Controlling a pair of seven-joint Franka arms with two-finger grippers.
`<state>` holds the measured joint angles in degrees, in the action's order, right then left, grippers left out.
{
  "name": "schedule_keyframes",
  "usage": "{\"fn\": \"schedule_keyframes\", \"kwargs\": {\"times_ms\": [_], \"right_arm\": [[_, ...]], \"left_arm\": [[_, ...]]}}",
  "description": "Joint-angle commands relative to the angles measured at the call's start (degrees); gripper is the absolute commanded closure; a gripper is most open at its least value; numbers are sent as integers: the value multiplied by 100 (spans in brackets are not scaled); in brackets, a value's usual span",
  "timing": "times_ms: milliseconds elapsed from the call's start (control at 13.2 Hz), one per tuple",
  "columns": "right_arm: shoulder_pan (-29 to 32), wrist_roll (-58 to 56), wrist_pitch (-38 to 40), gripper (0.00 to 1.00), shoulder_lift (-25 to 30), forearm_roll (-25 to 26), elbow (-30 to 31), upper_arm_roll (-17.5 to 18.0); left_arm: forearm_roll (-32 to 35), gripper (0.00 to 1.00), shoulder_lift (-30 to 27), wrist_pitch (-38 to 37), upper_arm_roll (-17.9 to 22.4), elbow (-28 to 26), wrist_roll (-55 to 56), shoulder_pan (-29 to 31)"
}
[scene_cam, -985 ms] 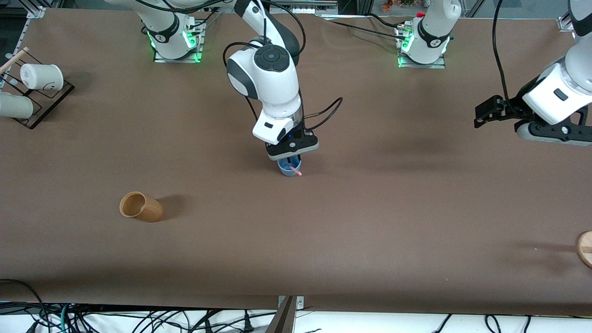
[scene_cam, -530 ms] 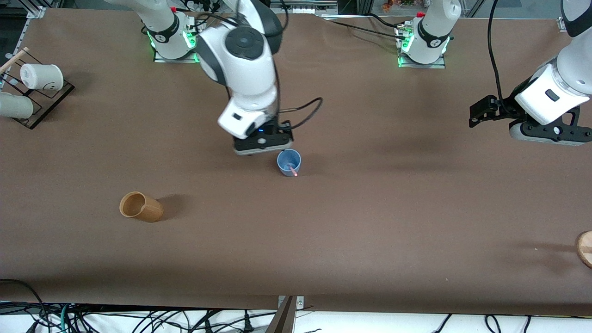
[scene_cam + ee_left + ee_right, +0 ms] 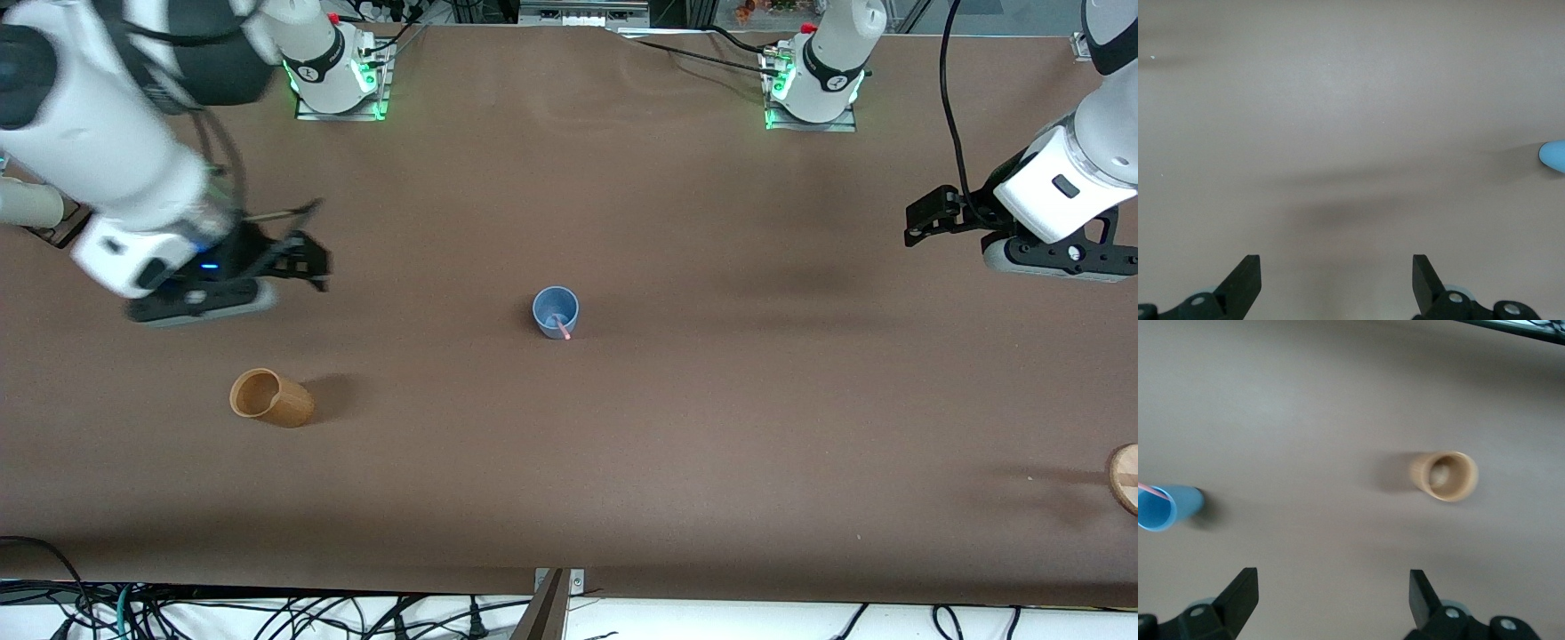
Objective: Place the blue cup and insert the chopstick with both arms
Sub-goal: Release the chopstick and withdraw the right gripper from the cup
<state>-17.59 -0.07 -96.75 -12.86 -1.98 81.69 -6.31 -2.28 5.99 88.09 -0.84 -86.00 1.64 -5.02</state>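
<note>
The small light-blue tapered cup (image 3: 556, 311) stands upright near the middle of the brown table (image 3: 711, 400), clear of both my grippers; the thin chopstick with a pinkish-red tip (image 3: 562, 328) sits inside it, leaning against the rim on the side nearer the front camera, red tip poking just above the rim; the right wrist view shows the same cup (image 3: 1166, 508) with the stick (image 3: 1153, 491) crossing its mouth.

My right gripper (image 3: 307, 260) hangs in the air over bare table toward the right arm's end, well apart from the blue cup; its fingers (image 3: 1238, 591) are spread wide and hold nothing.

My left gripper (image 3: 925, 218) hangs over bare table toward the left arm's end, also well apart from the cup; its fingers (image 3: 1245, 279) are spread apart and empty; a sliver of the blue cup (image 3: 1553, 155) shows at the edge of the left wrist view.

A tan-orange wooden-looking cup (image 3: 270, 397) stands upright, nearer the front camera than my right gripper and toward the right arm's end; its open mouth faces up; the right wrist view looks into that mouth (image 3: 1445, 476).
</note>
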Motion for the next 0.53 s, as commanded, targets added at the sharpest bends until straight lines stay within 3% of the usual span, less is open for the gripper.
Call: {"fn": "schedule_keyframes", "kwargs": {"times_ms": [0, 455], "right_arm": [[527, -607, 305, 0, 669, -83, 601, 112], [766, -987, 490, 0, 793, 145, 620, 103]], "left_arm": [[-70, 0, -1, -47, 5, 13, 29, -8], [-79, 0, 43, -38, -4, 30, 29, -8]]}}
